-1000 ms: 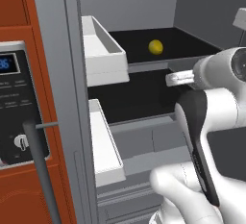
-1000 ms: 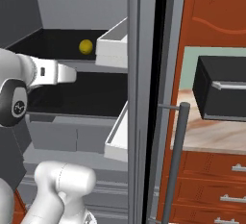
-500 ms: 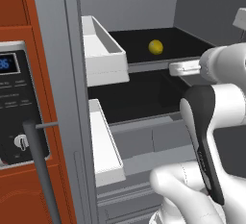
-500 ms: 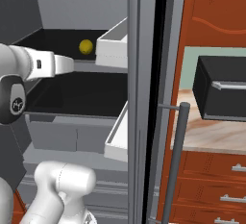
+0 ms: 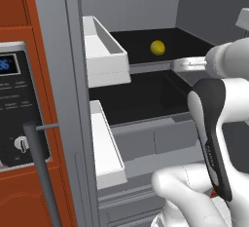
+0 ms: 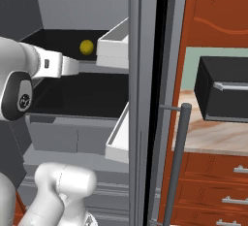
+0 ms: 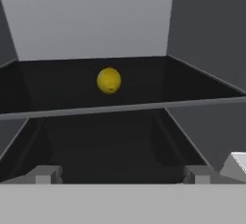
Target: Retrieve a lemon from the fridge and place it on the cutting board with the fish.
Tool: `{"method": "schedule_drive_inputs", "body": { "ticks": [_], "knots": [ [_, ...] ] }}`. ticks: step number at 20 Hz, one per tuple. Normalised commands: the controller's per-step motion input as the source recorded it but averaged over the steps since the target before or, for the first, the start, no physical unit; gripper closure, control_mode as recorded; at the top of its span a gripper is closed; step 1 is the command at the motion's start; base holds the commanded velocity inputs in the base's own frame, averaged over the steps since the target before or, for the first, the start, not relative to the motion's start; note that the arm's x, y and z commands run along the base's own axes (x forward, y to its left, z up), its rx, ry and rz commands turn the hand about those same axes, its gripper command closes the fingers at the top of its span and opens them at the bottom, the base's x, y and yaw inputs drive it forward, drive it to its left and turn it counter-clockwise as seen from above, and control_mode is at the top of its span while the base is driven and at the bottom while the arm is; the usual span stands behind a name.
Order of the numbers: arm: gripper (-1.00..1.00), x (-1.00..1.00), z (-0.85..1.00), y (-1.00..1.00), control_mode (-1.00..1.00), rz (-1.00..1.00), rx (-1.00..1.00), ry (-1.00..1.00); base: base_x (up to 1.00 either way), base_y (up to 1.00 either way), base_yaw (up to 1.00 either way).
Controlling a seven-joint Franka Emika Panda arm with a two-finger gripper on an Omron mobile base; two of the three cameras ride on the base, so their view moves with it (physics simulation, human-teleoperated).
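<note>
The fridge (image 5: 63, 75) stands open. A small yellow lemon (image 5: 157, 47) lies alone on its upper black shelf (image 5: 141, 38), toward the front. My gripper (image 5: 177, 64) is level with that shelf's front edge, to the right of the lemon and short of it, pointing into the fridge. From the other side, the gripper (image 6: 73, 67) sits below and left of the lemon (image 6: 86, 47). The hand view has the lemon (image 7: 109, 80) straight ahead beyond the shelf lip, with the gripper (image 7: 122, 175) open and nothing between its fingers. The cutting board and the fish are out of view.
White door bins (image 5: 102, 50) (image 5: 104, 148) hang on the left door; another bin (image 6: 115, 45) is on the right door. A lower shelf and grey drawers (image 5: 155, 138) lie beneath. A black appliance (image 6: 223, 89) sits on the beige counter (image 6: 208, 137). A control panel with blue display (image 5: 9, 67) is at left.
My hand has risen from below the upper shelf to the level of its front edge and edged toward the lemon. Its fingers stay open. The lemon has not moved.
</note>
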Motion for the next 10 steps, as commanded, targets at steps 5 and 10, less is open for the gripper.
{"method": "schedule_drive_inputs", "body": {
  "ticks": [5, 10],
  "knots": [
    [-1.00, 0.00, 0.05, 0.05, -1.00, 0.00, 0.04, 0.00, 0.00, 0.00, 0.00],
    [-1.00, 0.03, 0.10, 0.07, -1.00, 0.00, 0.00, 0.00, 0.00, 0.00, 0.00]
  ]
}}
